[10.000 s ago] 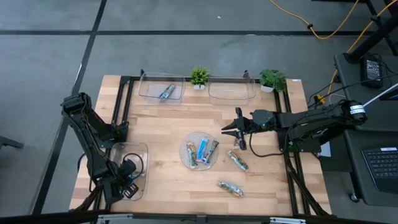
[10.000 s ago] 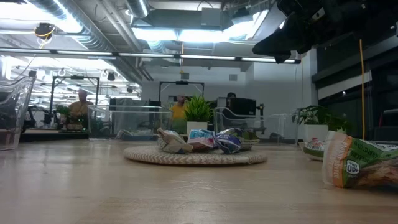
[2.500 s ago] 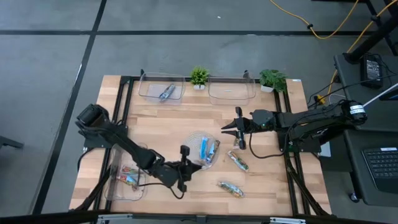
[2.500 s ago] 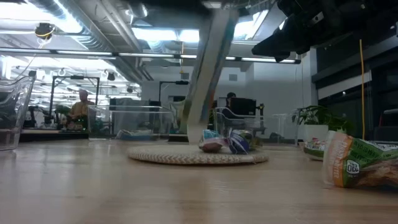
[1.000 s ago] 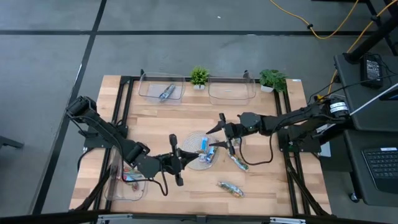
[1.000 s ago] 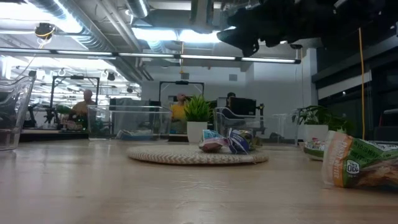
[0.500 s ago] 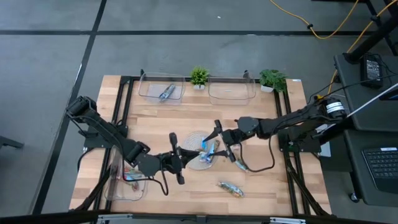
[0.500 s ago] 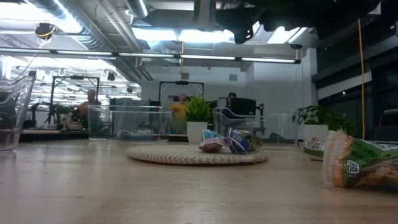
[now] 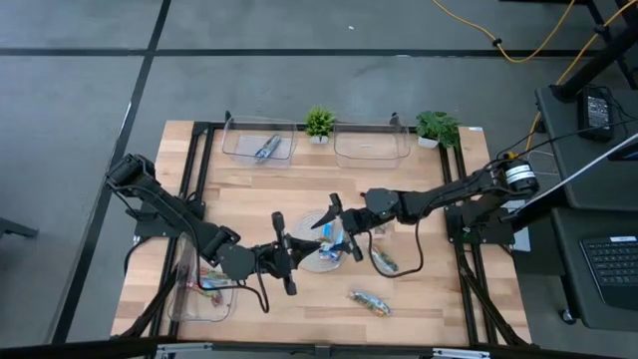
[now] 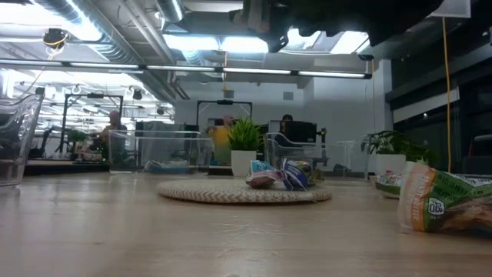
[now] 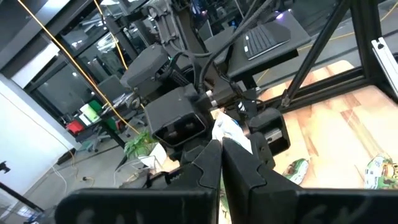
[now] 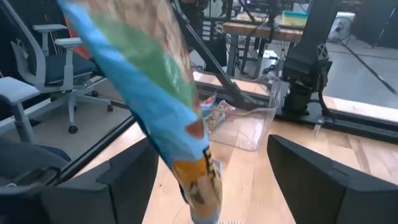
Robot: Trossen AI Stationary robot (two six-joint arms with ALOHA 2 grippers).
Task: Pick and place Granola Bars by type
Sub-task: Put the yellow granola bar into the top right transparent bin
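Observation:
My left gripper (image 9: 289,249) hovers level above the near left rim of the round plate (image 9: 307,261), shut on a blue-and-green granola bar (image 12: 161,106). My right gripper (image 9: 337,227) hangs open over the plate and faces the left one, its fingers on either side of that bar without touching it. Two blue bars (image 9: 334,242) lie on the plate. Two green bars (image 9: 382,259) (image 9: 369,301) lie on the table to the plate's right. My left gripper pinches one end of the bar (image 11: 227,129) between its fingertips, coming level from the table's left. The bar sticks out past the fingers toward the right gripper, tilted and clear of the plate. The fingers hide the exact place of contact.
A clear tray (image 9: 204,289) at the near left holds multicoloured bars. At the far edge stand two clear trays (image 9: 257,140) (image 9: 371,148), the left one holding a silvery bar (image 9: 267,149). Small plants (image 9: 319,122) (image 9: 436,127) stand beside them.
My right gripper has gone toward the table's left, out over the plate and up to the bar that the left gripper holds.

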